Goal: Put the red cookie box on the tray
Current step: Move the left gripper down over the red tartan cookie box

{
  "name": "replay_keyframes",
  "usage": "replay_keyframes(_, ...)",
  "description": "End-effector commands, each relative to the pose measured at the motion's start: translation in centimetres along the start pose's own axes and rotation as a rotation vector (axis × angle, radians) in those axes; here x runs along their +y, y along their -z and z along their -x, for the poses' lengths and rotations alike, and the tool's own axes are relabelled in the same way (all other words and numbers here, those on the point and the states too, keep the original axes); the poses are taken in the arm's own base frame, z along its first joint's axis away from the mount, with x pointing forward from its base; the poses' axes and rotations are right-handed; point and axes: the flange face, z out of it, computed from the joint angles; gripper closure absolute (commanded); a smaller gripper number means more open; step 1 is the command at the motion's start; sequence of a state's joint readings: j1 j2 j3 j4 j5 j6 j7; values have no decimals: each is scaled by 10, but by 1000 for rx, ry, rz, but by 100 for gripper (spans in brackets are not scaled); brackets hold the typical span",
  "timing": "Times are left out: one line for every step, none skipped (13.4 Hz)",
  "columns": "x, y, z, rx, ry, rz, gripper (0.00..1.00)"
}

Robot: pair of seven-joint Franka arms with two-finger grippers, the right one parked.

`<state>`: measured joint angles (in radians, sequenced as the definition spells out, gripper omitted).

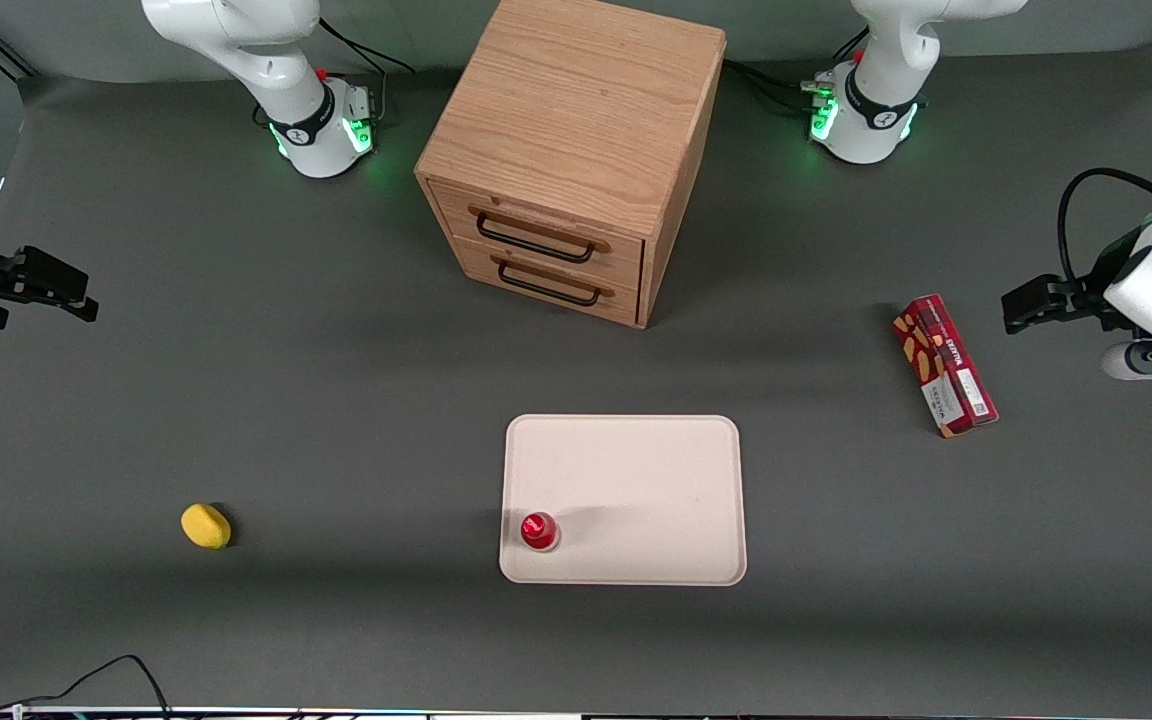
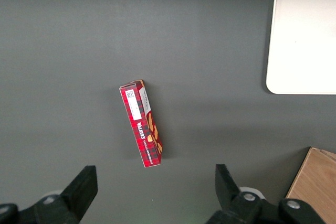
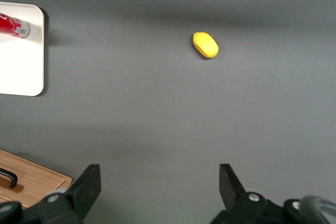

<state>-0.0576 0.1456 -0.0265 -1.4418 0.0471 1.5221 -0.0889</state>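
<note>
Dark grey tabletop filled pretty much everything. Left arm's claw hung up in the air near the working arm's end of the table, fingers spread wide and holding nothing. Red cookie box lay flat on the table right under the claw, not touching it. Cream tray sat well apart from the claw, toward the middle of the table, with a small red-capped thing in one corner, maybe a little bottle. Wooden drawer cabinet was farther from the front camera than the tray, and a yellow lump lay toward the parked arm's end.
</note>
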Motion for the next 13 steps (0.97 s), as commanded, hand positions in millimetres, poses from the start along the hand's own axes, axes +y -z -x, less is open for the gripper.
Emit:
replay_keyframes(-9, 8, 1, -6, -6, 0, 0)
replay_keyframes(-8, 9, 1, -3, -2, 1, 0)
replay_keyframes(-7, 13, 1, 3, -5, 0, 0)
replay_keyframes(-7, 14, 2, 0, -6, 1, 0)
replay_keyframes(-8, 13, 2, -5, -13, -8, 0)
replay_keyframes(-8, 7, 1, -18, -37, -10, 0)
replay_keyframes(-8, 0, 2, -39, -66, -11, 0)
replay_keyframes(-9, -13, 4, -80, -63, -13, 0)
replay_keyframes(-11, -27, 4, -108, -60, -18, 0)
replay_keyframes(-16, -45, 3, -126, -56, -35, 0)
replay_keyframes(-21, -65, 2, -125, -54, -50, 0)
replay_keyframes(-34, -87, 3, -114, -36, -45, 0)
replay_keyframes(-49, -115, 5, -99, -14, -40, 0)
